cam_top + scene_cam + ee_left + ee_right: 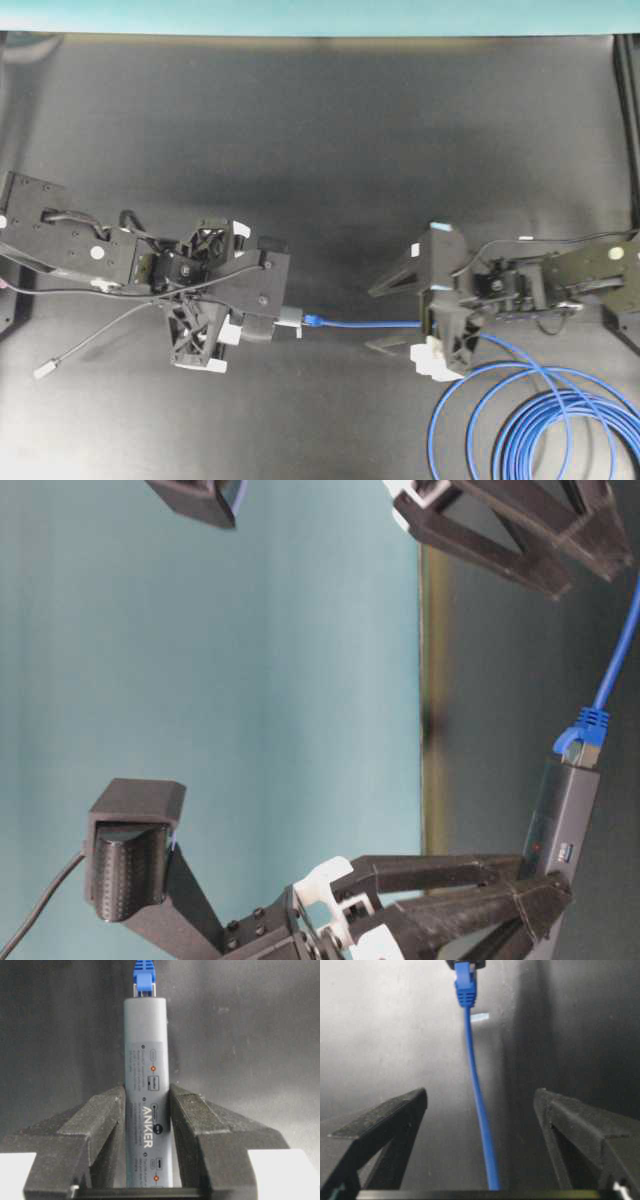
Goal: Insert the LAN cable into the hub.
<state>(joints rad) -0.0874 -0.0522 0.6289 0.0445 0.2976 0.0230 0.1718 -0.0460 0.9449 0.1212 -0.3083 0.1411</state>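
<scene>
Where the bright-blue LAN cable [479, 1110] ends, its blue plug [144, 980] sits seated in the slim grey metal hub [146, 1110]. Hub: rigid, smooth, likely slippery; take by its long flanks, between the left gripper [146, 1125] jaws, closed on it. Cable: light, limp; runs between the right gripper [480, 1120] jaws, spread wide, untouched. Containers: none seen.

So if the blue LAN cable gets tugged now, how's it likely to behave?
Probably floppy: the LAN cable lies in loose coils on the table. Its plug looks seated in the hub, so a tug would likely pull on the held hub. The coils may slide and tangle.
</scene>
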